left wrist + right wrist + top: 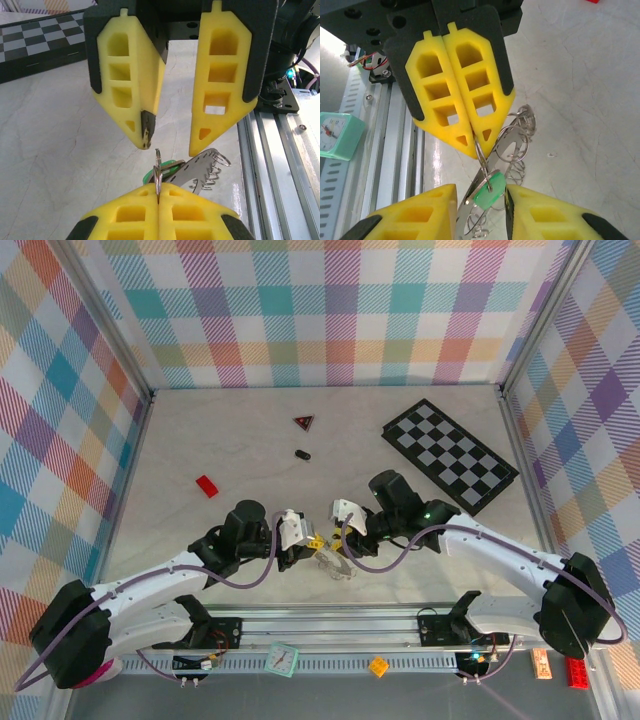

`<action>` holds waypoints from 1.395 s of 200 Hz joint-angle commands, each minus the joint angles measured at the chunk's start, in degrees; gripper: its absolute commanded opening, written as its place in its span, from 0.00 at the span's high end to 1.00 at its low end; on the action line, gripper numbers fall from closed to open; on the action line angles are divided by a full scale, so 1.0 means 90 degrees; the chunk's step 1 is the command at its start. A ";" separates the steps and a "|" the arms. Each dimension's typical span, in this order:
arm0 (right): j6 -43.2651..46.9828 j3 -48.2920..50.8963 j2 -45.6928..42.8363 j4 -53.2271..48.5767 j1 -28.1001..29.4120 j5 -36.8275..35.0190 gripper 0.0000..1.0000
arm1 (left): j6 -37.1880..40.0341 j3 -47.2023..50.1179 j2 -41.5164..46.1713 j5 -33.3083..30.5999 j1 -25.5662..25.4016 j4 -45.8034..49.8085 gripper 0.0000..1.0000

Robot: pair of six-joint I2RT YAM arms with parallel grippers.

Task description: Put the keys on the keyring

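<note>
On the pale table [230,440], at 6 o'clock, the left gripper [472,142] meets the right gripper [169,148].
A chequered board [450,455] lies at 2 o'clock. The silvery keys [202,170] bunch up just beside the thin keyring [158,162], at its 5 o'clock. The left gripper is squeezed tight on that ring. The right gripper's fingers stand a bit apart, with a small green tag [487,196] between them.

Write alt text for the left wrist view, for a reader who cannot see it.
The left gripper, at the bottom edge, is shut on a thin keyring standing edge-on, with a green tag and a holed metal strip beside it. Above, the right gripper faces it with jaws apart, over a pale table; a chequered board lies top left.
</note>
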State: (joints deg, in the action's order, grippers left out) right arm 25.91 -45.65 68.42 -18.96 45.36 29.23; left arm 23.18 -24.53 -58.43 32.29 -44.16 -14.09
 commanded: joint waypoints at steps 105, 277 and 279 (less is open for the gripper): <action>0.0077 -0.0090 0.0109 0.0317 0.0008 -0.0002 0.71 | -0.0066 0.0021 0.0125 0.0252 -0.0060 -0.0359 1.00; -0.0061 0.0164 0.0453 0.0460 0.0001 0.0014 1.00 | -0.0100 0.0148 0.0243 0.0211 -0.0072 -0.0719 1.00; -0.0065 0.0171 0.0434 0.0494 0.0004 0.0026 1.00 | -0.0104 0.0153 0.0243 0.0211 -0.0066 -0.0725 1.00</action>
State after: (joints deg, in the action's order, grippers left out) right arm 26.30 -45.41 71.61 -16.78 45.43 27.99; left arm 23.16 -23.68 -57.89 31.99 -44.16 -15.44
